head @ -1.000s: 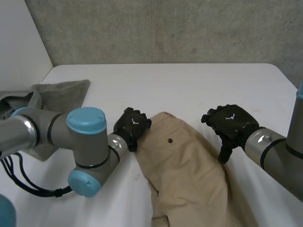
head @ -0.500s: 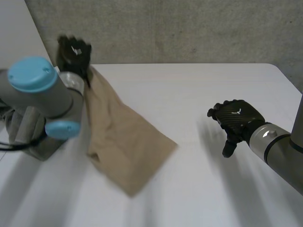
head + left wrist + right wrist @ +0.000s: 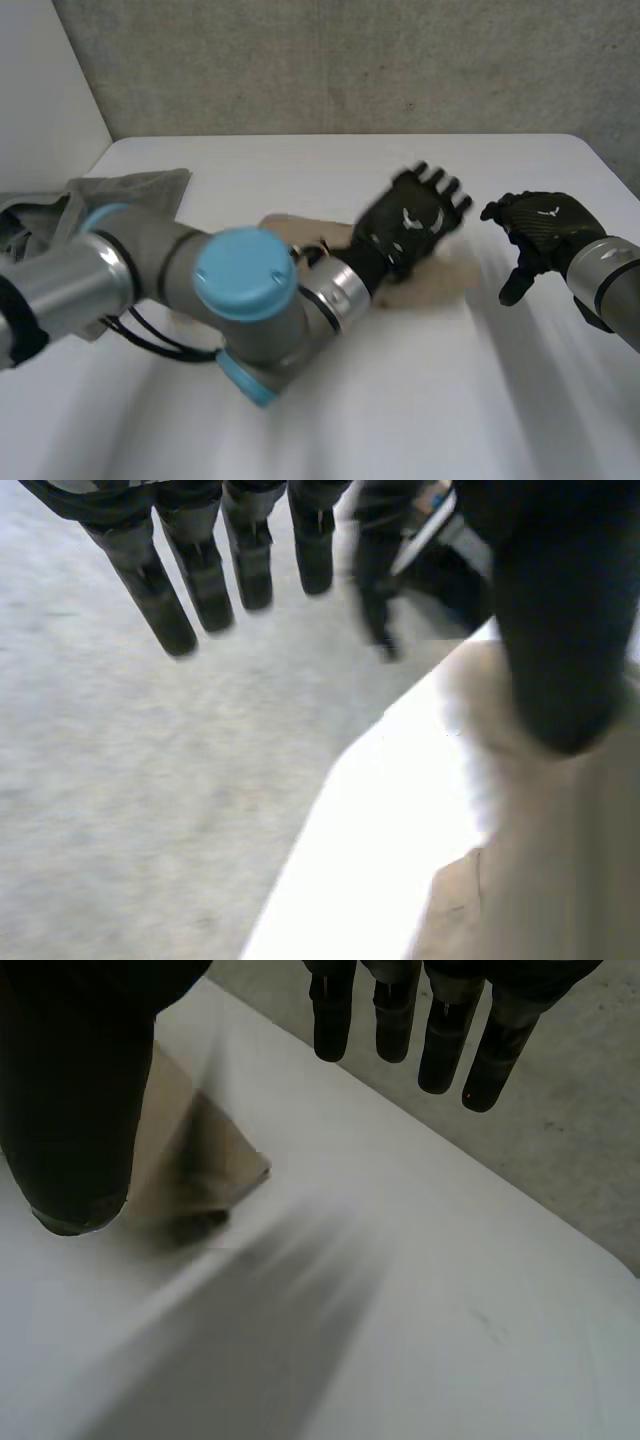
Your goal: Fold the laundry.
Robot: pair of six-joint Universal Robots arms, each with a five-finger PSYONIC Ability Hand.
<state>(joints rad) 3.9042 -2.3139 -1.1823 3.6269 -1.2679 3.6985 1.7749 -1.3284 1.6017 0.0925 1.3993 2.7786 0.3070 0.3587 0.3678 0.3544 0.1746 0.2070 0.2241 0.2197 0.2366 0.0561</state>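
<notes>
Swung rightward, left hand [image 3: 406, 228], fingers straight, half hides the tan cloth [image 3: 445, 276]; right hand [image 3: 548, 228] has loose fingers.

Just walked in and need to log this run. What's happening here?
The robot is working on laundry at a white table. Its left hand, fingers straight and open, reaches across over a tan garment lying mid-table; whether it touches the fabric is unclear. The right hand hovers open beside the garment's right end, holding nothing. A grey cloth lies at the table's left edge, with neither hand on it.
</notes>
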